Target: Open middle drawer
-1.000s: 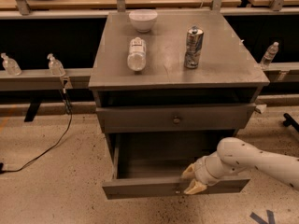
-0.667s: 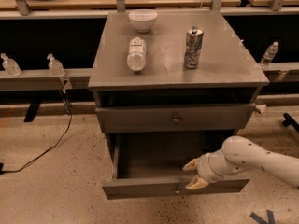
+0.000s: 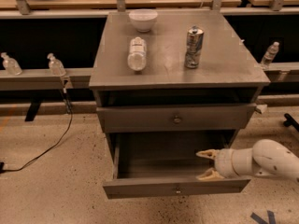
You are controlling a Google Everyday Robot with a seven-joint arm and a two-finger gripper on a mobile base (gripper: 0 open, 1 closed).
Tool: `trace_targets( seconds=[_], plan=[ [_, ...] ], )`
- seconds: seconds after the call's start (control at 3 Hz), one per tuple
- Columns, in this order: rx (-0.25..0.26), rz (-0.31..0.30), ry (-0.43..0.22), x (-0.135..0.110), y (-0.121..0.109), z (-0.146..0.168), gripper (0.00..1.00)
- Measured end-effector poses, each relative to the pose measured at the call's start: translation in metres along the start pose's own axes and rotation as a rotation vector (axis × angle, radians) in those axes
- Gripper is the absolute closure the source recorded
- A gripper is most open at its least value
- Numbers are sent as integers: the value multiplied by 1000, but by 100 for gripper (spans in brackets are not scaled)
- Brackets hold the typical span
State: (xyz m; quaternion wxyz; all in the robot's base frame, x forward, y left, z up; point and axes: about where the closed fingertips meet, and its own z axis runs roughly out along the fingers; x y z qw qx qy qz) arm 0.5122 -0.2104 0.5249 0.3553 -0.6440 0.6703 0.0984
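Since the earlier frames the pincer [image 3: 209, 164] has drawn off the front lip of the drawer and shifted to the right and a little upward, while the drawer itself lies as it did.

Nearest the camera, the wide, shallow grey metal middle drawer [image 3: 140, 189] stands pulled well out of the cabinet, its flat front with the small round knob [image 3: 177, 189] at the bottom and its tray bare inside. The pincer hangs over the right end of that tray, just behind the front panel. Its two tan fingers [image 3: 205, 153] are spread wide, one above the other, and nothing is between them. The rounded white arm [image 3: 266, 161] reaches in from the right edge.

Above the drawer sits the grey top drawer front [image 3: 140, 119] with its own knob, and a dark gap runs over it.

On the flat grey metal surface [image 3: 224, 64] of the cabinet, a silver drink can [image 3: 194, 47] stands upright at the right. A clear plastic bottle [image 3: 137, 53] lies on its side to the left of it, well apart. A white round bowl [image 3: 143, 19] sits at the far edge.

A black cable [image 3: 51, 146] trails across the speckled floor on the left. Small clear bottles [image 3: 10, 63] stand on the grey rail behind.
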Motion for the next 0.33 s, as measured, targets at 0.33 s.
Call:
trace_targets(
  seconds=[0.33],
  plan=[
    [65,72,1,12,-4,-32,18]
  ],
)
